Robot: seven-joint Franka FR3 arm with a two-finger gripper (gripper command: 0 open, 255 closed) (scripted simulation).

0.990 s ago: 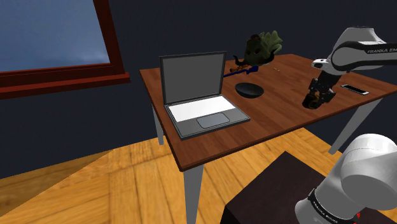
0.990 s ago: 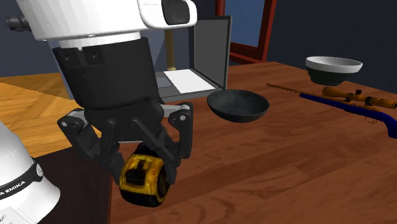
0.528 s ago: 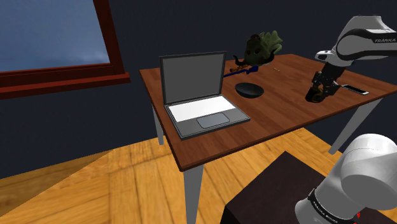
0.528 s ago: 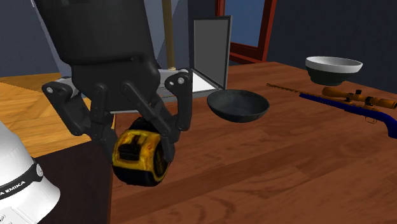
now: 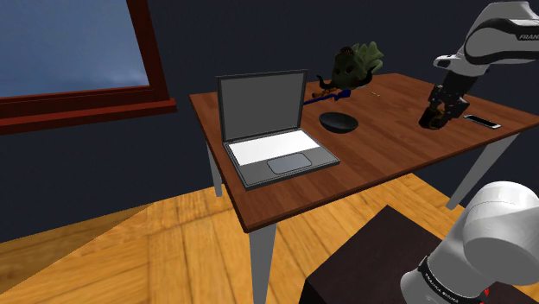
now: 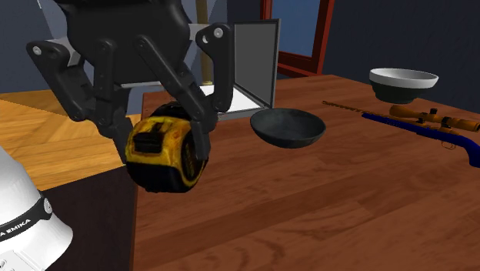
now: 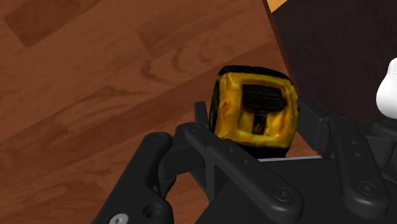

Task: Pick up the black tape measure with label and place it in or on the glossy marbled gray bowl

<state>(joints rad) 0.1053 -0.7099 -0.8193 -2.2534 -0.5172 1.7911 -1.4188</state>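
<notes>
Two fingers [image 6: 194, 112] clamped on yellow-black tape measure [image 6: 161, 154], above table [image 6: 346, 200], apart from dark bowl [image 6: 288, 127].

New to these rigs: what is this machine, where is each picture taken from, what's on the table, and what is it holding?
It is a white robot arm with a black two-finger gripper, standing on a box beside a wooden table. The shoulder view looks down from a fixed camera near the stand; the second exterior view sits close by the hand; the wrist view comes from a camera on the hand itself. On the table are an open laptop, a dark bowl, a white-lined bowl, a blue and orange rifle and a flat phone-like slab. The gripper is shut on a yellow and black tape measure, held clear of the tabletop.
</notes>
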